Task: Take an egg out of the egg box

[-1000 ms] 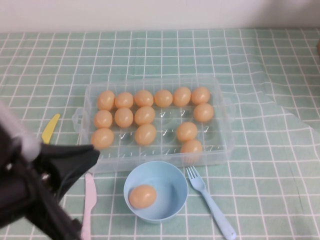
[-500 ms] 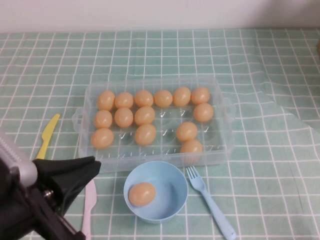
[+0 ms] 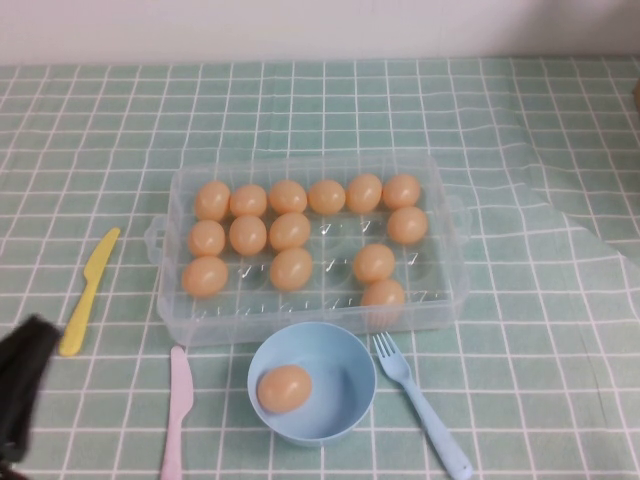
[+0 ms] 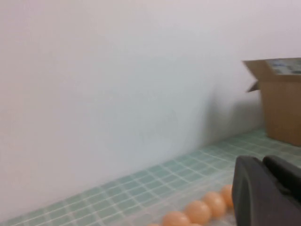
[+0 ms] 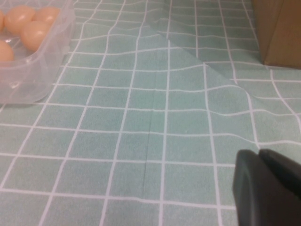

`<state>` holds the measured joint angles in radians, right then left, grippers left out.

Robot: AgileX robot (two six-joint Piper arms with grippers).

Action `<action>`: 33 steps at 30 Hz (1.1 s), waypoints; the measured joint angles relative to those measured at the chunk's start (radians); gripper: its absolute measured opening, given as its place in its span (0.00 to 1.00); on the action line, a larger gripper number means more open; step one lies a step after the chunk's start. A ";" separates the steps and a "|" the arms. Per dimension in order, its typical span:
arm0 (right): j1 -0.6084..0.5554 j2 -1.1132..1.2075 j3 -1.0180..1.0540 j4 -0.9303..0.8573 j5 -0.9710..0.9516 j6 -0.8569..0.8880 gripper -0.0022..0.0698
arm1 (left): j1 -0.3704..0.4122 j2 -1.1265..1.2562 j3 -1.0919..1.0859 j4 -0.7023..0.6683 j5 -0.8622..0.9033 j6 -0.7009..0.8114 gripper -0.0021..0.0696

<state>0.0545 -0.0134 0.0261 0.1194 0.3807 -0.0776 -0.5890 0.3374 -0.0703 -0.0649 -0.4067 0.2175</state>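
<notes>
The black left gripper [image 3: 22, 385] is held up in the air at the near left edge; I cannot tell how its fingers stand. The black right gripper [image 5: 268, 188] hangs over bare cloth, fingers pressed together, holding nothing. One small orange-tan egg [image 3: 284, 389] lies in the light-blue round bowl [image 3: 345, 360]. Just behind is the big clear plastic egg box [image 3: 440, 250].

Left gripper [image 3: 22, 385] and right gripper [image 5: 268, 188]: matte black, rounded plastic fingers (no markings visible).
</notes>
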 joint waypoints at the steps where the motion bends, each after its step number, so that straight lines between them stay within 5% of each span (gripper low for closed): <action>1: 0.000 0.000 0.000 0.000 0.000 0.000 0.01 | 0.039 -0.025 0.017 -0.004 0.000 0.000 0.03; 6: 0.000 0.000 0.000 0.000 0.000 0.000 0.01 | 0.284 -0.209 0.087 -0.006 0.083 -0.024 0.03; 12: 0.000 0.000 0.000 0.000 0.000 0.000 0.01 | 0.477 -0.339 0.094 -0.006 0.257 -0.062 0.03; 25: 0.000 0.000 0.000 0.000 0.000 0.000 0.01 | 0.507 -0.348 0.096 -0.004 0.711 -0.092 0.03; 33: 0.000 0.000 0.000 0.000 0.000 0.000 0.01 | 0.507 -0.348 0.096 0.001 0.777 -0.092 0.03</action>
<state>0.0545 -0.0134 0.0261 0.1194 0.3807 -0.0776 -0.0825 -0.0106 0.0260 -0.0643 0.3704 0.1258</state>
